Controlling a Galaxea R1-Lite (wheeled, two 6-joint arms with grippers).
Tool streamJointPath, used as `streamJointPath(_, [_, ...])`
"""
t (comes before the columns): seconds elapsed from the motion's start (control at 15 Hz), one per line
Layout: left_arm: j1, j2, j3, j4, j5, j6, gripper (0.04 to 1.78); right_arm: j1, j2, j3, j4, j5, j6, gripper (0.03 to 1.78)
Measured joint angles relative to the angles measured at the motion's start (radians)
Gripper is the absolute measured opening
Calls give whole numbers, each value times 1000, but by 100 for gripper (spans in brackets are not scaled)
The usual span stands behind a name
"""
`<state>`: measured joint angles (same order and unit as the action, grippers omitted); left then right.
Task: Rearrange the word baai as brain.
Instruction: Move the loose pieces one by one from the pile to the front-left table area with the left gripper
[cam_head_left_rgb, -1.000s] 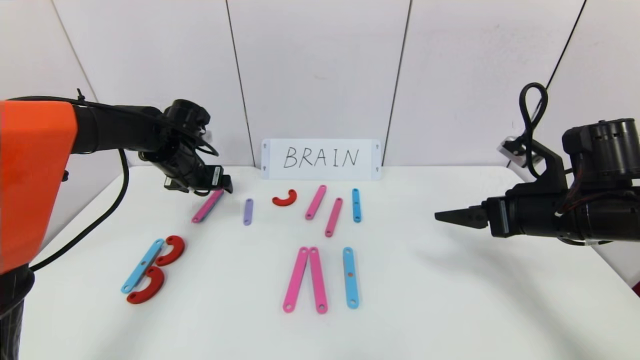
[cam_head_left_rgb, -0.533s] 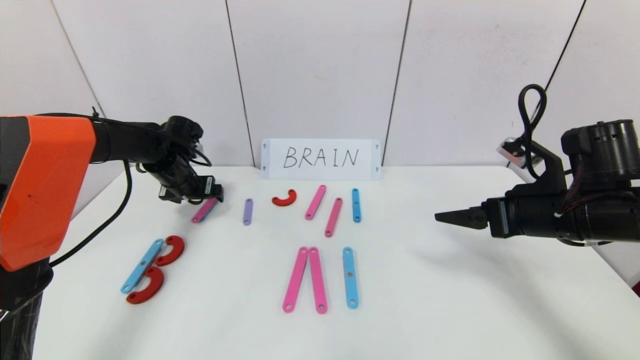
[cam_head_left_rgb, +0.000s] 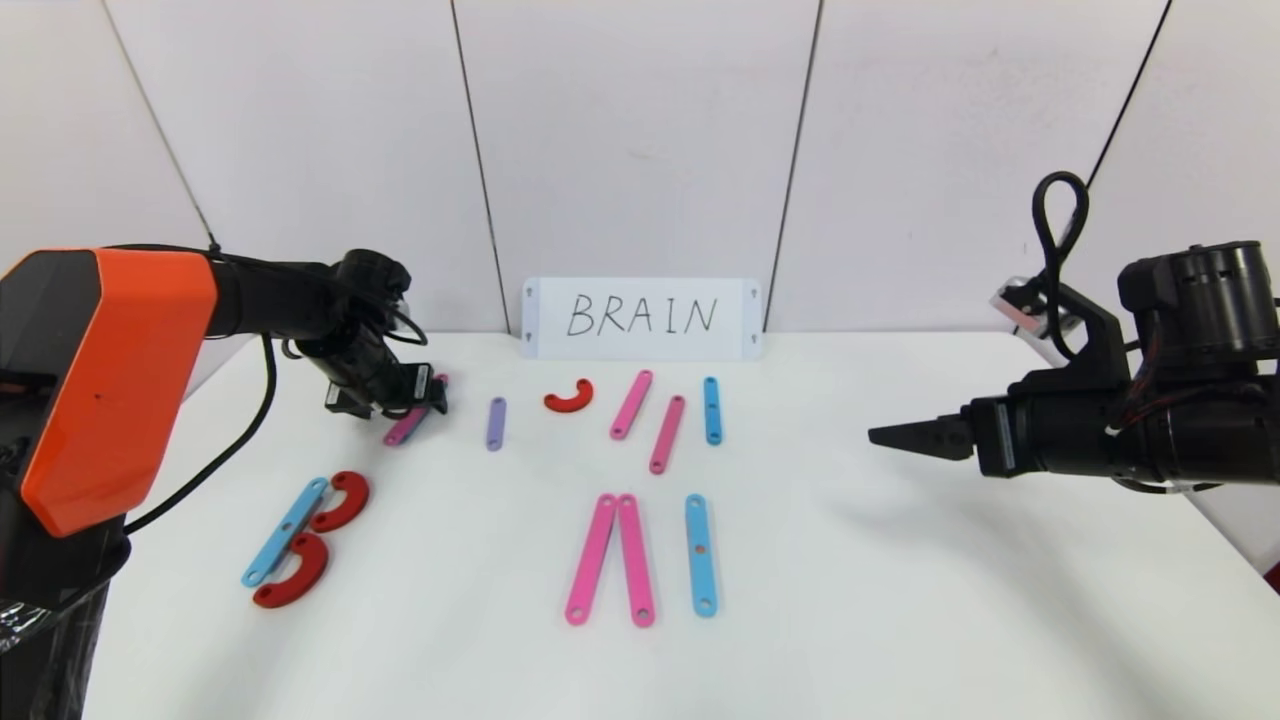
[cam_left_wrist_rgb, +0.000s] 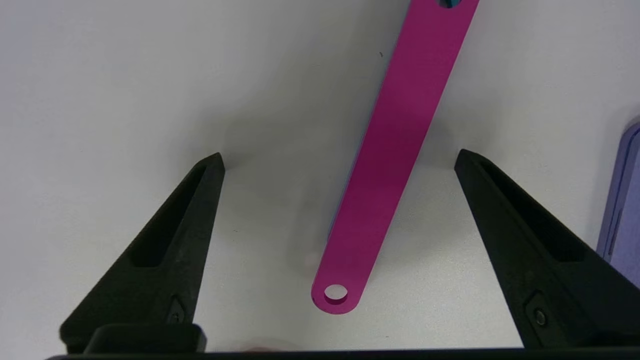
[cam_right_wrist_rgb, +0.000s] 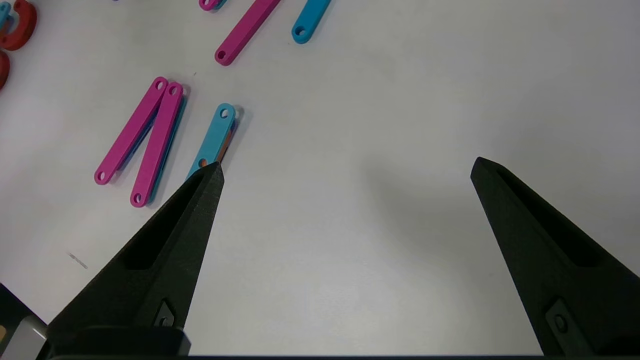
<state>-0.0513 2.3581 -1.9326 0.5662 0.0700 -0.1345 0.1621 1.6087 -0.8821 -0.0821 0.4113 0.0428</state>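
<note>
Flat letter pieces lie on the white table (cam_head_left_rgb: 900, 600). A letter B of a blue strip (cam_head_left_rgb: 285, 531) and two red curves (cam_head_left_rgb: 340, 500) sits at the near left. A pair of pink strips (cam_head_left_rgb: 610, 558) and a blue strip (cam_head_left_rgb: 701, 554) lie near the middle. My left gripper (cam_head_left_rgb: 425, 398) is open low over the middle of a pink strip (cam_head_left_rgb: 405, 427), which lies between its fingertips in the left wrist view (cam_left_wrist_rgb: 395, 150), untouched. My right gripper (cam_head_left_rgb: 885, 436) is open and empty above the right side of the table.
A purple strip (cam_head_left_rgb: 496, 423), a red curve (cam_head_left_rgb: 570, 397), two pink strips (cam_head_left_rgb: 632, 404) and a short blue strip (cam_head_left_rgb: 712, 410) lie in the far row. A white card handwritten BRAIN (cam_head_left_rgb: 642, 318) stands against the back wall.
My left arm has drawn back to the left and lowered over the pink strip. The pieces and the right arm have not moved.
</note>
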Motion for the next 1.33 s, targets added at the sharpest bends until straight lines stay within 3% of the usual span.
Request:
streamJointPath(0.13, [-1,2,-3,0,-2,0,129,0,2,0,0,0,0,173])
streamJointPath(0.4, [-2,6,-13,2,-14,1,56,0,5,0,0,0,-2,173])
streamJointPath(0.53, [-3,7,-13,2,-16,0,34,0,5,1,0,-1,-2,173])
streamJointPath(1.07, [-24,-103,64,20,-19,-27,30,3,6,8,0,-1,-3,173])
streamJointPath(1.33, [-72,-261,206,19,-19,-55,30,11,7,13,1,-1,-2,173])
